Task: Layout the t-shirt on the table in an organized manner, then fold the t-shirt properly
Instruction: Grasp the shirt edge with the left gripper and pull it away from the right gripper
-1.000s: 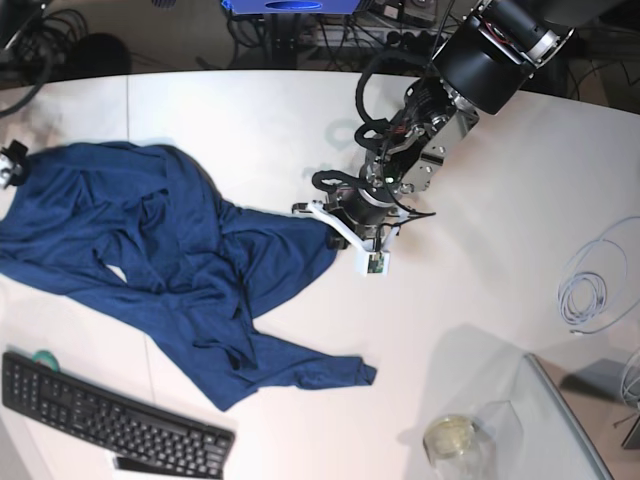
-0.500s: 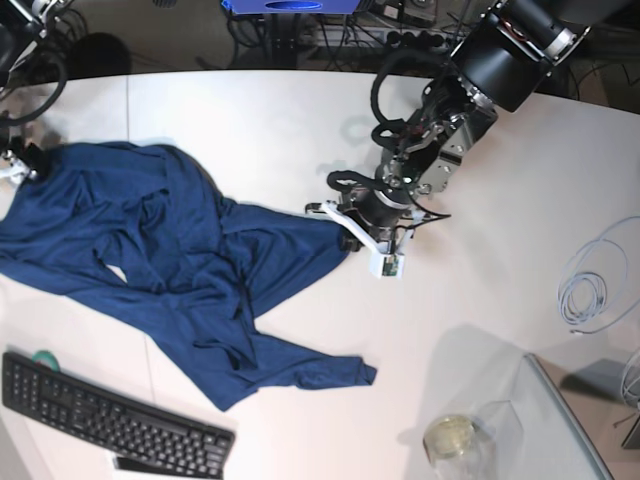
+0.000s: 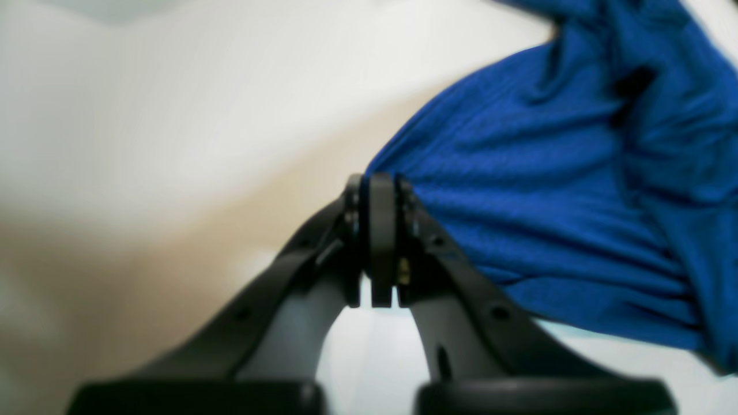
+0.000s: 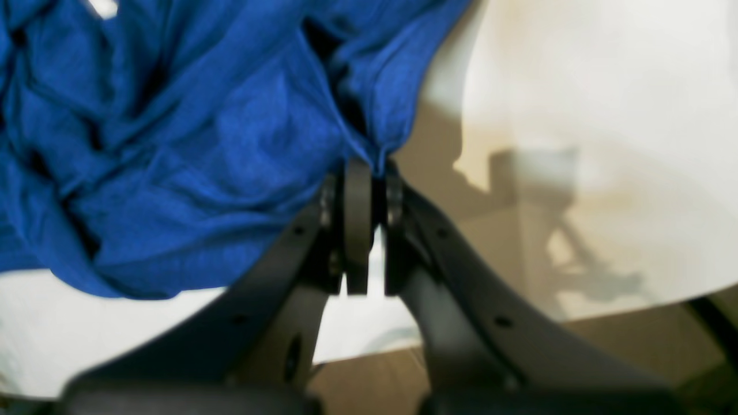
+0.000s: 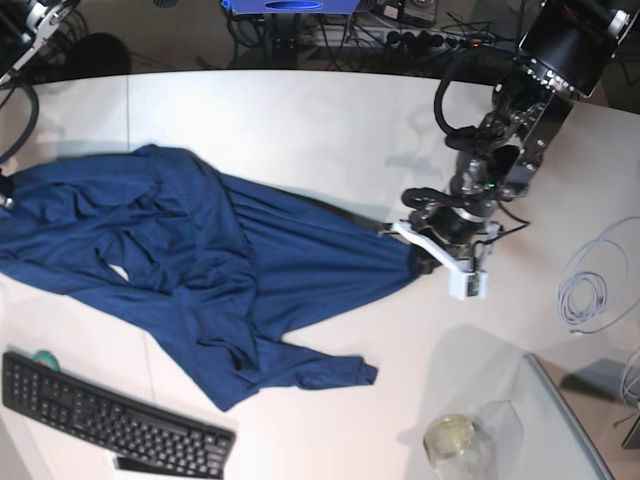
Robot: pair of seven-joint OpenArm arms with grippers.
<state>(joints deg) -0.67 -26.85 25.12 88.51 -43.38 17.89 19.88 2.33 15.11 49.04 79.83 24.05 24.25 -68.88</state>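
Left gripper (image 5: 415, 255) is clamped on an edge of the t-shirt (image 5: 200, 270); right gripper (image 4: 369, 173) pinches the far side. The shirt lies between them, crumpled on the table (image 5: 300, 120). Spreading step; next, draw apart evenly.

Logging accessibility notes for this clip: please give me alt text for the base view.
A dark navy t-shirt lies stretched and rumpled across a white table, its right corner pinched by the left end effector. A black keyboard sits at the near left edge, a coiled white cable at the right.
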